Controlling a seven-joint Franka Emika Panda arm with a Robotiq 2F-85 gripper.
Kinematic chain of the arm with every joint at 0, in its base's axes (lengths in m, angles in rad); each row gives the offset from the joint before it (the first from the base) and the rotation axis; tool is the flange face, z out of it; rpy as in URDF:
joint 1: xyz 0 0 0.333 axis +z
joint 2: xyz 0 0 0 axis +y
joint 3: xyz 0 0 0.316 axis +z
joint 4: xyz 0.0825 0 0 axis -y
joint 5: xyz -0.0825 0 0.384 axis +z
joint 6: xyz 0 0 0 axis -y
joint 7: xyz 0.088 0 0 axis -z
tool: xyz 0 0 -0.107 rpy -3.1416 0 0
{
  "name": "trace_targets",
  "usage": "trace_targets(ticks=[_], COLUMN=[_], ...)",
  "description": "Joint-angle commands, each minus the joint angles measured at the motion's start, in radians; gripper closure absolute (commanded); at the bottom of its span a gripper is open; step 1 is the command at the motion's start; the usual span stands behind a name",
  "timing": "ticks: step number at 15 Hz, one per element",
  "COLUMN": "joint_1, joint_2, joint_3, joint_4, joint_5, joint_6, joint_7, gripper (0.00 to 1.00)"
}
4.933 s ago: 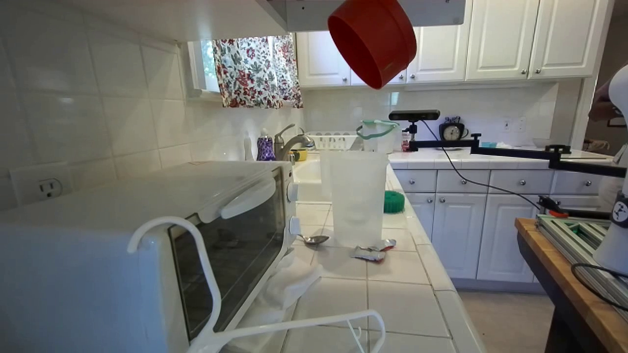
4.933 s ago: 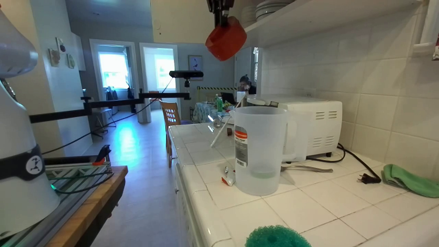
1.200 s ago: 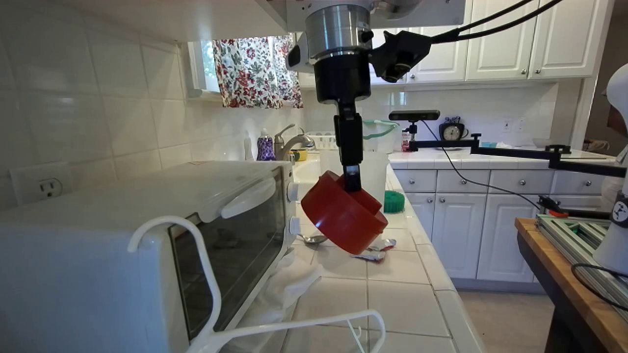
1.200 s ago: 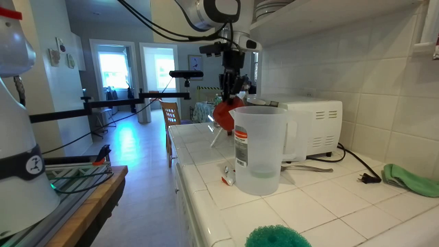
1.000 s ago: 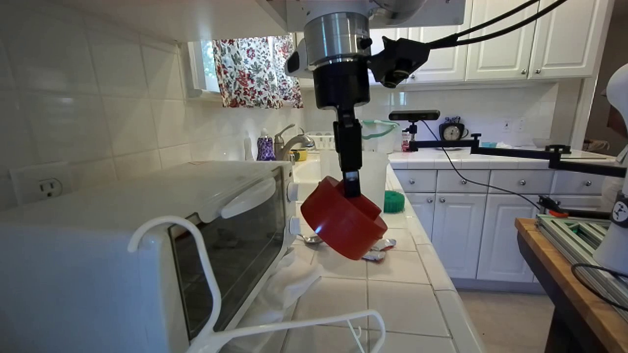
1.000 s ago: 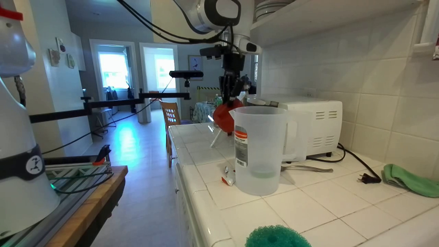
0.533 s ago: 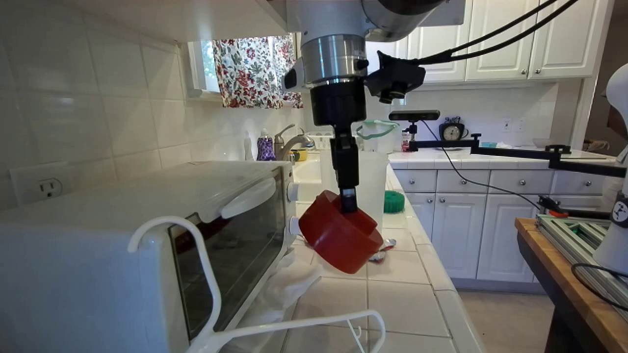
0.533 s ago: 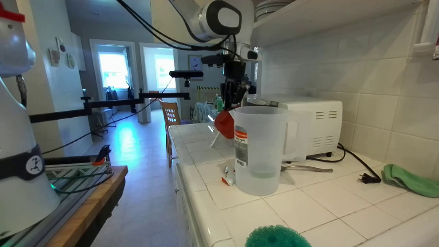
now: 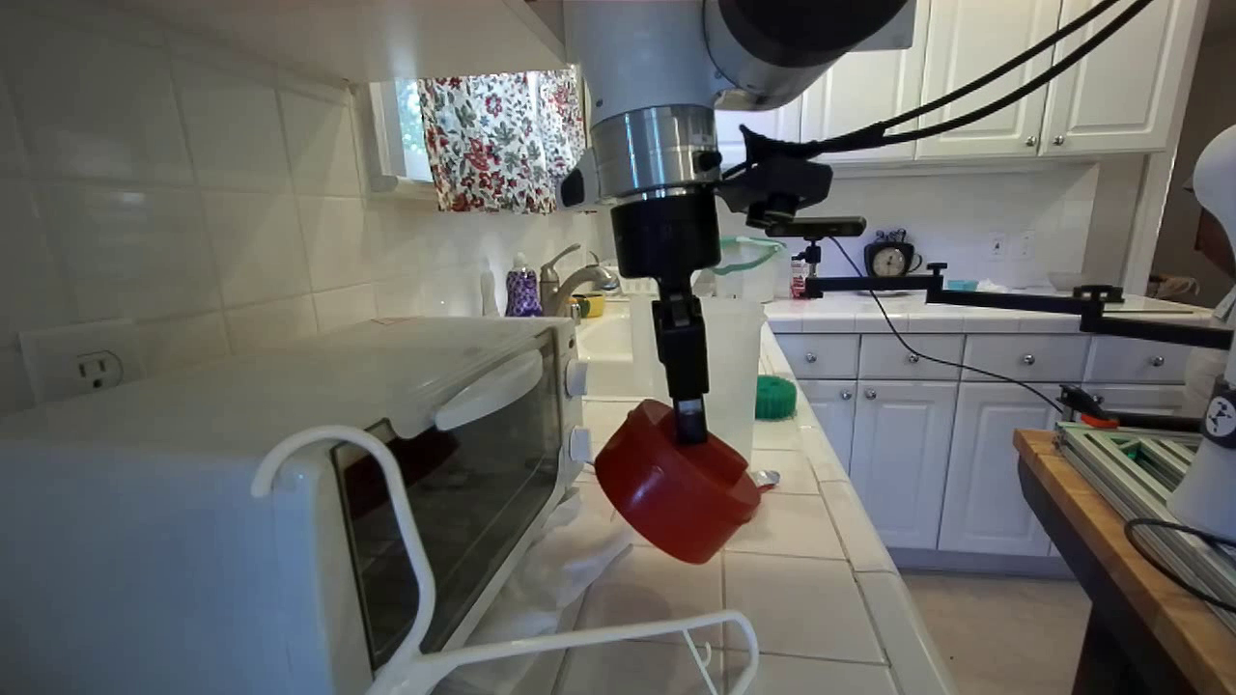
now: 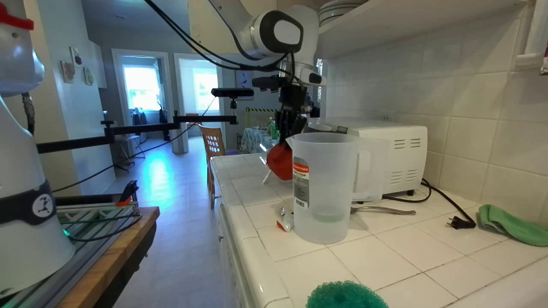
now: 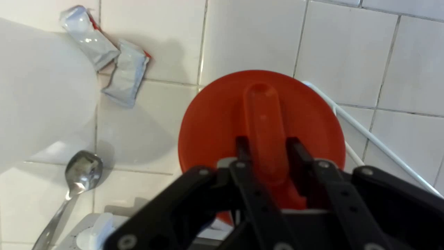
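red lid [image 9: 676, 492] is in the air over the tiled counter [image 9: 787, 598], tilted. gripper [image 11: 267, 144] pinches its raised ridge [image 11: 263, 114], one finger on each side. frosted pitcher [image 10: 323, 188] stands upright near the lid, apart from it. two foil packets [image 11: 126, 74] lie by the pitcher's foot, spoon [image 11: 84, 170] near the toaster oven [image 10: 404, 160]. white hanger [image 9: 579, 639] is on the lid's other side from the pitcher. green scrubber [image 10: 346, 296] sits farther off, past the pitcher.
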State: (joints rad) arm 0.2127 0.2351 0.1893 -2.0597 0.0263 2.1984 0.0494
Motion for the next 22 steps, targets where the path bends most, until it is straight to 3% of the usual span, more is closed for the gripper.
trace_targets(ticks=[1,22], joint_1=[0.006,0.016], joint_2=[0.008,0.041], joint_3=[-0.006,-0.021], joint_4=[-0.009,-0.006], joint_5=[-0.02,-0.13], joint_6=[0.018,0.031], joint_7=[0.024,0.07], gripper=[0.92,0.92])
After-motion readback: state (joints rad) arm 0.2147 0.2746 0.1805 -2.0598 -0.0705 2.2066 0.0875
